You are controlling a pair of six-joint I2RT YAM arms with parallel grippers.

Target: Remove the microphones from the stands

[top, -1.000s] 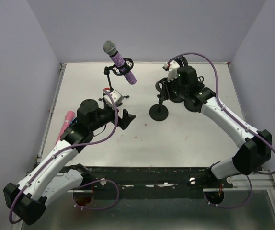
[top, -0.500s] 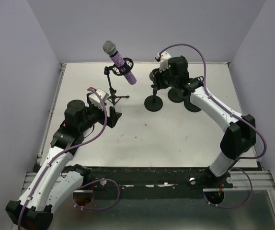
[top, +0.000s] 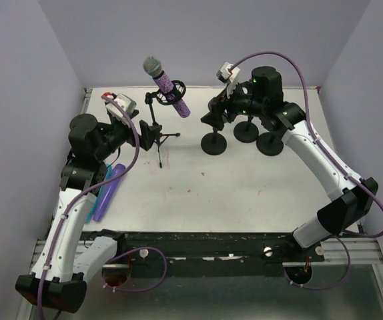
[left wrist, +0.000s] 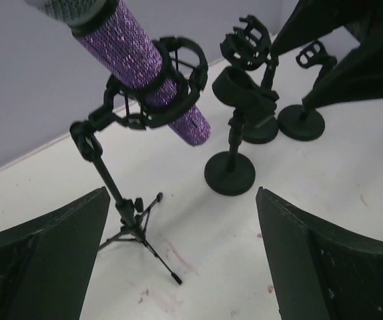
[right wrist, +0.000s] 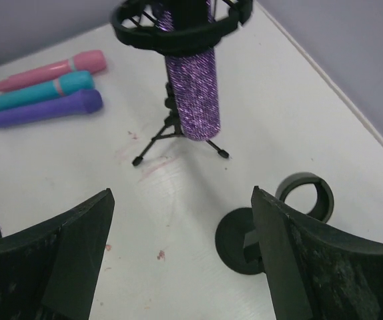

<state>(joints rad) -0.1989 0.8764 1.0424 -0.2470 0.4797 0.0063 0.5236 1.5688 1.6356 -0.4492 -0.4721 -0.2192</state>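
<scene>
Purple microphone (top: 164,81), one tripod stand (top: 155,123), three disc stands (top: 215,143)

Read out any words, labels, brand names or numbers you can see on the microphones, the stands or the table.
No text can be read in any view.
purple glitter microphone: no label or brand shows.
tripod stand: plain black, no markings.
round-base stands: plain black, no markings.
loose coloured microphones: no print visible.
</scene>
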